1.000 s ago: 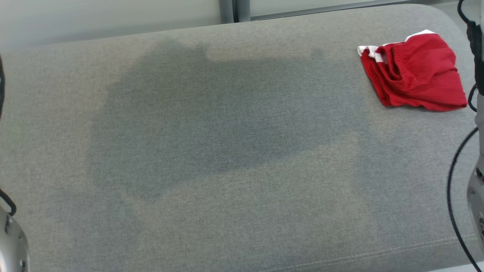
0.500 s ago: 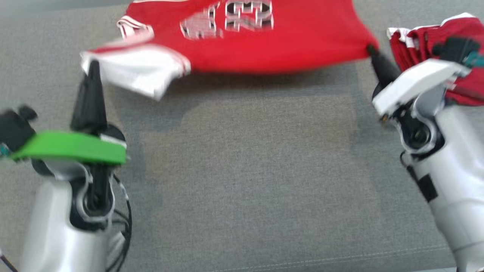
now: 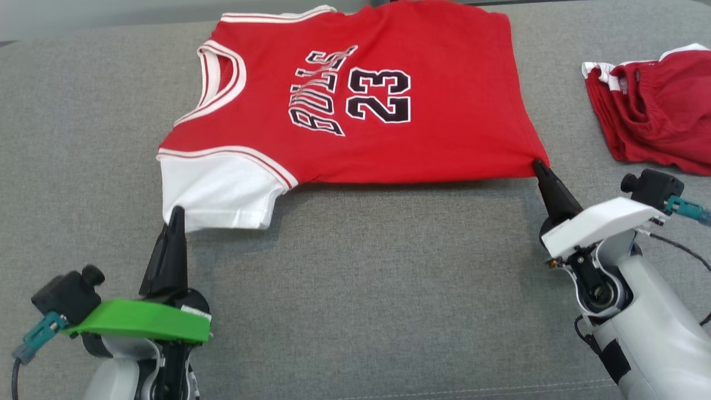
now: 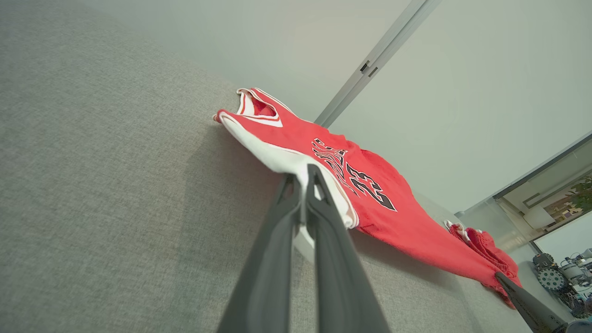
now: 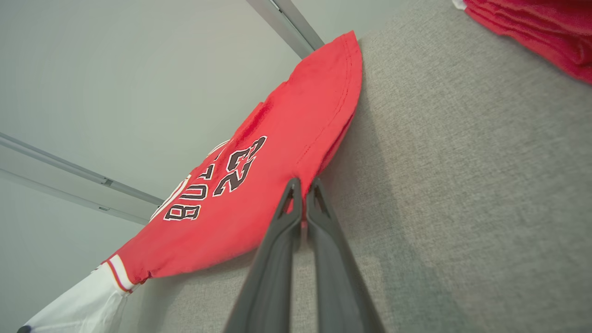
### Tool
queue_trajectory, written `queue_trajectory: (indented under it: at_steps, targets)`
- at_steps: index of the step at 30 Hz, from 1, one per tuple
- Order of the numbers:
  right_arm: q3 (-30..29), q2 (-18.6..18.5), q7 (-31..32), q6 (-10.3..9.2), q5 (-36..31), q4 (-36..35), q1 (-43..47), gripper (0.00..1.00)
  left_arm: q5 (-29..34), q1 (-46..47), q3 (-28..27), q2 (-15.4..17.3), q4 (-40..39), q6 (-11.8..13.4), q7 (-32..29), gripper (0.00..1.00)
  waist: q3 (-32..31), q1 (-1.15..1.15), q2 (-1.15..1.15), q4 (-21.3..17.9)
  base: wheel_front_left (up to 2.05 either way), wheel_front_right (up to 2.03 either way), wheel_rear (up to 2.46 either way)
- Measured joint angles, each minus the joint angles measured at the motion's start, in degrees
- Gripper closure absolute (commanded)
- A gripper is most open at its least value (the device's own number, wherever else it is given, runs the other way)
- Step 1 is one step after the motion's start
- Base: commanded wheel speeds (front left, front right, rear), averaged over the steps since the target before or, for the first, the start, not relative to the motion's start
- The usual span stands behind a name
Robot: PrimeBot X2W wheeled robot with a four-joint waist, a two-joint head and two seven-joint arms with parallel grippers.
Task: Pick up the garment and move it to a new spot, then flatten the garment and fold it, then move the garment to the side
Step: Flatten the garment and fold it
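Since half a second ago: jersey (image 3: 355, 111) was a smeared streak running off the top of the head view, and it now reads sharp with its whole front in the picture. That view itself has shifted, so I do not log how far the cloth travelled.

Left gripper (image 3: 176, 214): fingers pressed together, pinching the lower edge of the white sleeve (image 3: 216, 189) right at my tips. From this claw the jersey runs ahead and off to the right, its neck opening beyond the sleeve.

Right gripper (image 3: 537, 164): fingers pressed together on the red hem corner (image 3: 530, 153), cloth caught at the very tips. From this claw the jersey spreads ahead and to the left, and the printed number and lettering lie left of the tips.

Jersey: front up, stretched between my two claws. The near edge casts a shadow on the grey cushion (image 3: 361, 289), so it seems slightly lifted. How far the rest rests flat I cannot tell.

Folded red shorts (image 3: 650, 111): on the cushion ahead and to the right of my right claw, apart from the jersey.
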State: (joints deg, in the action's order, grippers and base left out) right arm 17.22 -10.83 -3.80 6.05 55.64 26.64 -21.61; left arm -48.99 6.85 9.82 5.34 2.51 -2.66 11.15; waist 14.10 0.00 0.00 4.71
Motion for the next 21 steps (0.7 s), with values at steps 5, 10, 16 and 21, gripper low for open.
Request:
queue_trajectory:
  at_steps: [5, 10, 16, 21]
  targets:
    - [1.5, -1.9, -4.1, 0.16, -4.0, 0.0, 5.0, 1.0, 0.3, -5.2, -0.3, 0.7, 1.2, -0.4, 0.6, 1.0, -2.3, 0.0, 0.0, -0.4, 0.0, 0.0, 0.0]
    - [1.0, -2.8, -8.1, 0.16, -5.2, -0.1, 9.5, 1.0, -0.1, -8.6, 0.6, 0.8, 1.2, -0.9, 0.6, 1.0, -4.6, 0.0, 0.0, -0.6, 0.0, 0.0, 0.0]
    - [2.7, -4.5, -8.9, 0.16, -9.6, -0.1, 13.0, 1.0, 1.0, -14.1, 2.0, 1.9, 2.4, -0.9, 0.2, 1.0, -6.9, 0.0, 0.0, -0.7, 0.0, 0.0, 0.0]
    - [3.3, -4.9, -9.3, 0.08, -11.1, 0.1, 15.3, 1.0, 1.5, -15.8, 3.5, 2.6, 2.9, -0.9, -0.4, 1.0, -8.3, 0.0, 0.0, -0.3, 0.0, 0.0, 0.0]
